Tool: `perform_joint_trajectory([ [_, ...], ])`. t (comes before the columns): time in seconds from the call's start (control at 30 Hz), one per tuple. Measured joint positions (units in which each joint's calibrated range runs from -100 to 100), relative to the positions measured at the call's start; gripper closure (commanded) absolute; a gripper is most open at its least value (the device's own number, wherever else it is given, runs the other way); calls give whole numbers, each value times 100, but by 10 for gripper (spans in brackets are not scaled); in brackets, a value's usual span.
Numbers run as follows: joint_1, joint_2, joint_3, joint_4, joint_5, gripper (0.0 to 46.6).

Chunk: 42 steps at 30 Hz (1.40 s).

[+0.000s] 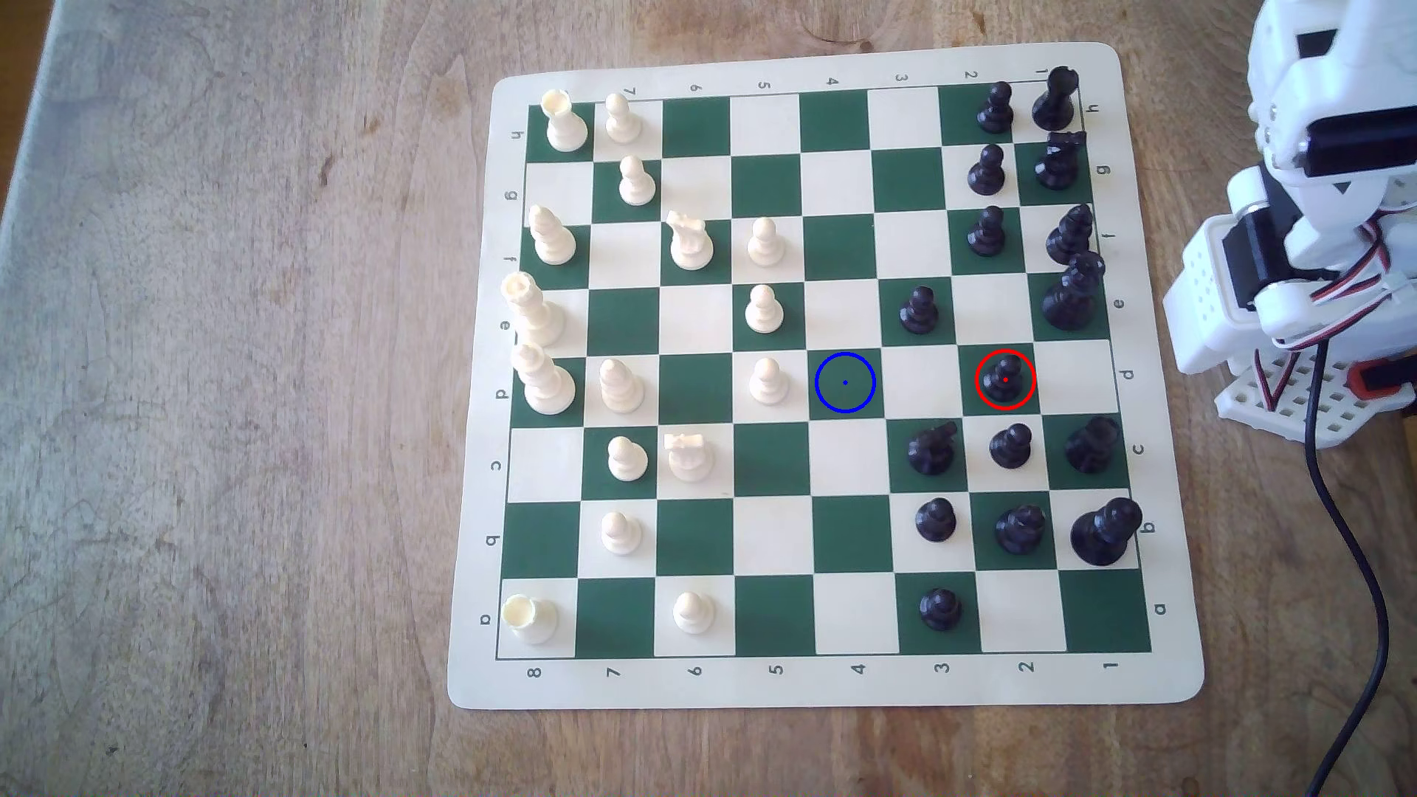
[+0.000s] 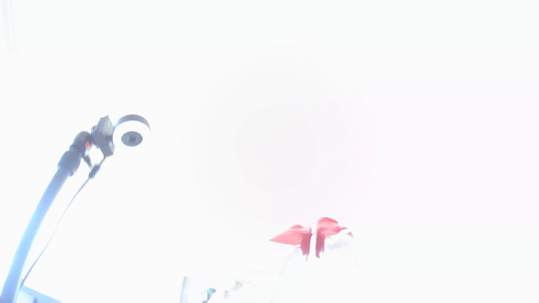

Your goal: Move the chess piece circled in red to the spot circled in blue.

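The chess piece (image 1: 1005, 381), a small glossy black pawn, stands upright inside the red ring on a dark green square, row d, file 2, toward 3 o'clock on the chess mat (image 1: 824, 686). The spot (image 1: 845, 382), ringed in blue, is the dark green square two files toward 9 o'clock in the same row; the light square between them is bare.

Neighbours: another black pawn (image 1: 1010, 446) just beside at 6 o'clock, a black knight (image 1: 932, 448) at about 7 o'clock, a pawn (image 1: 918, 310) at about 10 o'clock. Tight clearance.

The arm (image 1: 1303, 199) sits folded off the mat at the counter's (image 1: 230, 383) 3 o'clock side, well apart from the piece. In the wrist view, glare washes out most of the picture; the red-tipped fingers (image 2: 328, 227) show faintly, and I cannot tell if they are spread or pressed together.

Handling judgement: light, rigid plastic, smooth and likely slippery, easily tipped. Best hold looks like the narrow stem under the ball head, from straight above; lift clear before travelling.
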Motion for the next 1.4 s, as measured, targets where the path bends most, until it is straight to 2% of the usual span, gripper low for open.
perform_joint_trajectory([
  [0.07, 88, 0, -199, 876, 0, 451],
  [0.33, 413, 17, -822, 3888, 0, 463],
  [0.4, 516, 0, -1121, 4550, 0, 417],
  [0.57, 811, 134, -1762, 7108, 225, 409],
  [0.7, 649, 260, -1961, 8446, 269, 389],
  [0.83, 531, 494, -2368, 9705, 200, 378],
  [0.9, 332, 595, -2558, 10422, 93, 393],
  [1.0, 192, 1039, -2955, 11418, -122, 391],
  [1.23, -199, 1173, -2991, 12143, -454, 372],
  [1.4, -339, 1148, -2621, 12223, -547, 313],
])
